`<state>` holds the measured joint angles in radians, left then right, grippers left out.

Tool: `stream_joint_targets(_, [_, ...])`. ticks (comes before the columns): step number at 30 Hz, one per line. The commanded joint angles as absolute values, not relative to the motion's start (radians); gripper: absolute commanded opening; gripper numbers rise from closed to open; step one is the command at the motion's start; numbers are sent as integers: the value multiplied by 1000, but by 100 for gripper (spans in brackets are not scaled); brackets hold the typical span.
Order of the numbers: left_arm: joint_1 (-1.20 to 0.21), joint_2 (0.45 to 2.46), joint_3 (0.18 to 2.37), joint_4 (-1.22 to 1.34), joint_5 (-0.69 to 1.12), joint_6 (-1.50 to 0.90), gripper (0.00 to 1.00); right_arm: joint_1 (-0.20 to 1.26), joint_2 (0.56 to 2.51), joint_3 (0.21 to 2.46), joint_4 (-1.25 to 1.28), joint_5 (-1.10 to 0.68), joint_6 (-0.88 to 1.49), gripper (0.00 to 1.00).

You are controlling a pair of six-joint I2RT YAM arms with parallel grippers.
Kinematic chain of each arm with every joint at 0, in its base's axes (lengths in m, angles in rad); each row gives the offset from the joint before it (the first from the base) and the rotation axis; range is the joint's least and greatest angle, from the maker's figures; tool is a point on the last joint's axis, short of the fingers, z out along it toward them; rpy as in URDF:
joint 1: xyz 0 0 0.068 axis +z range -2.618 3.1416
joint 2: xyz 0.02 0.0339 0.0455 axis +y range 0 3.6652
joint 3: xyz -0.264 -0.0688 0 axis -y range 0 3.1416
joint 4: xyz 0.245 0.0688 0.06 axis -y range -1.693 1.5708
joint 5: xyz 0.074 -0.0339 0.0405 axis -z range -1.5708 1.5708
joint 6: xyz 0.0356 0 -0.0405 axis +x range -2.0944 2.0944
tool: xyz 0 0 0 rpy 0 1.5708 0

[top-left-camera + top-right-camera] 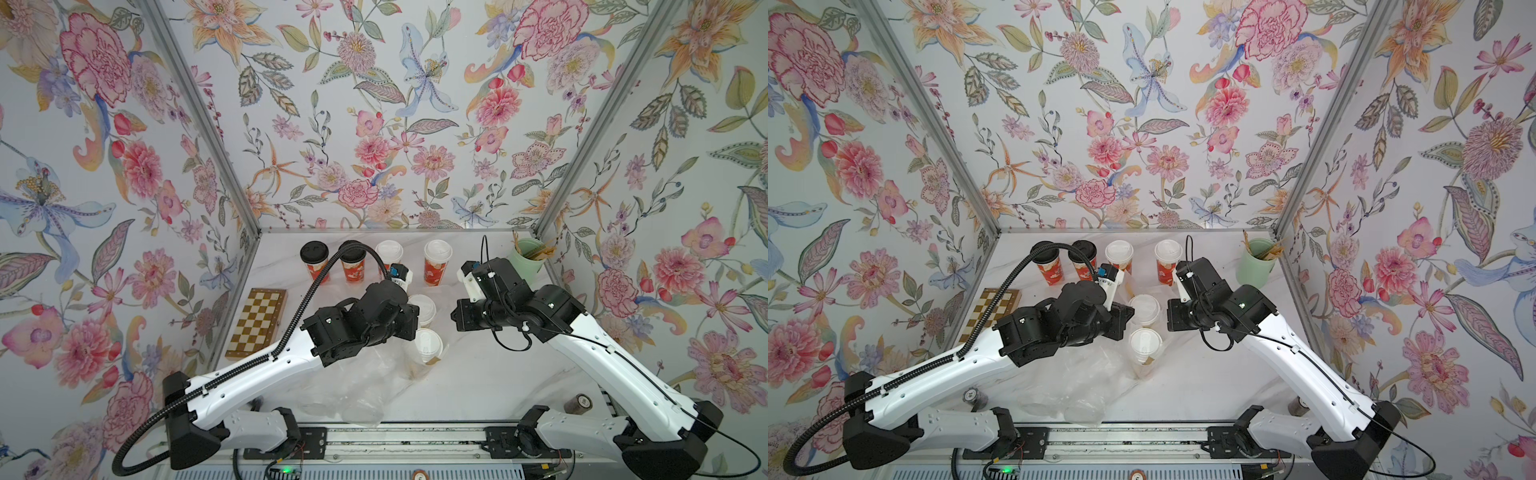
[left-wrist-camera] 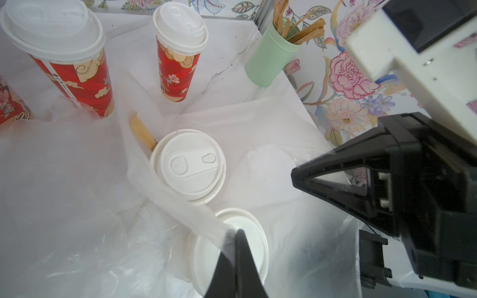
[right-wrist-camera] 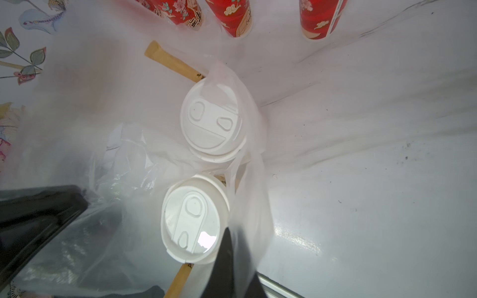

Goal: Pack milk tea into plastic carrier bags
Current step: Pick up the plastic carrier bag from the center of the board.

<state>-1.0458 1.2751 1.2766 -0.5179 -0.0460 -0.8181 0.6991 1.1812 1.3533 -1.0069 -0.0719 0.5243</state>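
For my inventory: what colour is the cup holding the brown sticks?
Mint-green cup; clearest in the left wrist view.

Left arm (image 1: 257,370) and right arm (image 1: 619,361) angled inward, left tool (image 2: 238,232) and right tool (image 3: 227,231) clamped tight

walls (image 1: 374,124): floral wallpaper | corner posts (image 1: 208,124): metal | tabletop (image 1: 478,374): white marble

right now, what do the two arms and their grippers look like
Both arms have glossy white link shells and black joint housings: left arm, right arm. A ribbed black conduit runs along the left one, a thin black cable along the right. The left gripper and right gripper have black, tapered fingers.
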Motion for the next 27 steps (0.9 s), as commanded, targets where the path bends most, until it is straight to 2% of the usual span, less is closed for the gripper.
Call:
stream_joint_targets(1, [-1027,1296,1327,-442,0,-786,0,659,1151,1417,-1005,-75,489,0])
stream_joint_targets(9, [-1009,1427,1482,-375,81,-727,0,505,1146,1495,-1053,-65,421,0])
stream_joint_targets(18, [-964,1655,1645,-234,117,-646,0,231,1200,1582,-1042,-46,289,0])
stream_joint_targets(27, [-864,1867,1809,24,177,-558,0,13,1272,1534,-741,-84,273,0])
